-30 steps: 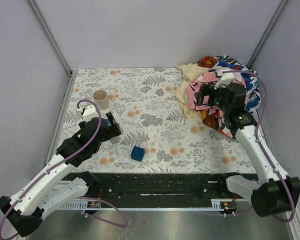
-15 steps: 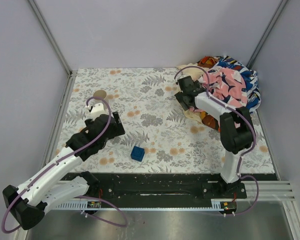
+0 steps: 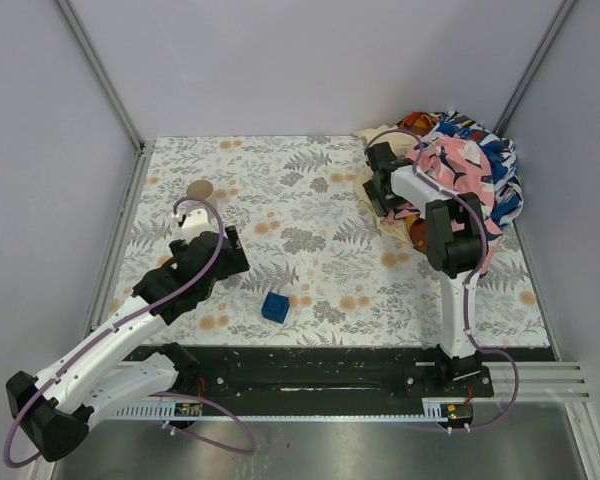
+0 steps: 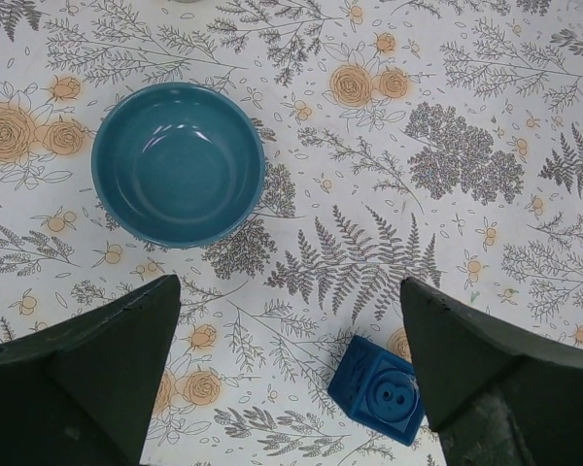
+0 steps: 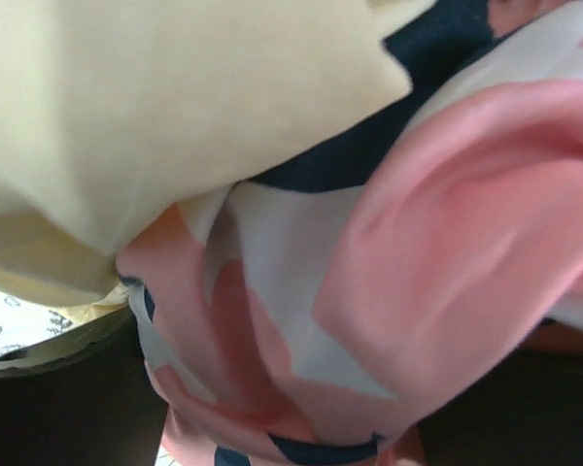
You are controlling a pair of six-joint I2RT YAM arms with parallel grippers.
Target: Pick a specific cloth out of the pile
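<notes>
The pile [image 3: 460,175] of cloths lies at the far right corner; pink floral, blue-white, orange-black and cream pieces show. The plain mustard cloth is hidden. My right gripper [image 3: 380,188] is pushed into the pile's left edge, beside the cream cloth [image 3: 378,222]. In the right wrist view the cream cloth [image 5: 175,97] and the pink floral cloth [image 5: 418,291] fill the frame; the dark fingers [image 5: 58,408] stand wide apart with pink cloth bulging between them. My left gripper [image 3: 228,250] is open and empty [image 4: 287,330] over the table.
A teal bowl [image 4: 178,162] sits just ahead of the left gripper, and a blue cube [image 4: 389,400] lies by its right finger; the cube also shows in the top view [image 3: 275,306]. A tan cup [image 3: 200,188] stands at the left. Walls enclose the table.
My right arm has swung from above the pile down to its left edge, then slid slightly right into it. My left arm has shifted a little forward.
</notes>
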